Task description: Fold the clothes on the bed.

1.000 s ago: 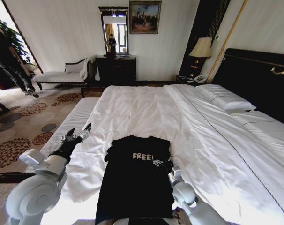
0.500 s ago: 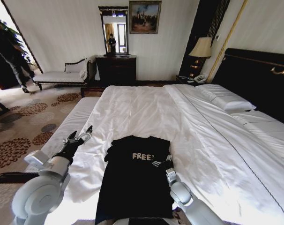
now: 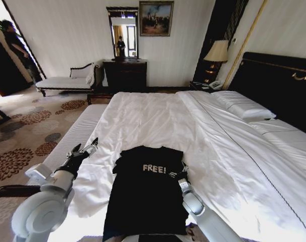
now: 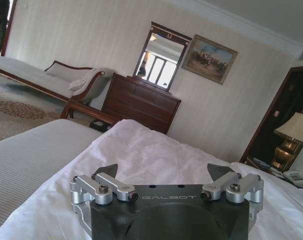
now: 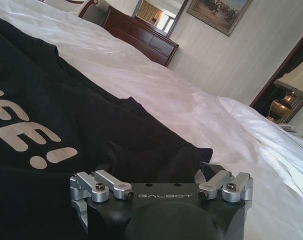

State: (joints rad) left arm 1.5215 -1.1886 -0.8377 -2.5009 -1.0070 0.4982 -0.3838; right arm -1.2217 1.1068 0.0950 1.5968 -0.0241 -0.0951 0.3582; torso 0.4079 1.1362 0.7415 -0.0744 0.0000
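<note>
Reaching for the Sleeve

Lying flat near the foot of the bed [image 3: 158,121], chest side up, the black T-shirt [image 3: 145,201] showed you its white "FREE!" lettering [image 3: 154,169] and rested on the white duvet [image 3: 213,151]. Your right gripper [image 3: 182,174] sat low at the shirt's right sleeve, just beside the lettering; in the right wrist view its fingers [image 5: 209,172] stood spread apart over the dark fabric [image 5: 66,130], closed on nothing. Your left gripper [image 3: 83,150] hung above the duvet's edge on the robot's left, apart from the shirt, and its fingers [image 4: 105,171] were likewise spread wide in the left wrist view. A dark dresser [image 3: 125,75] and mirror [image 3: 122,33] stood against the far wall.
</note>
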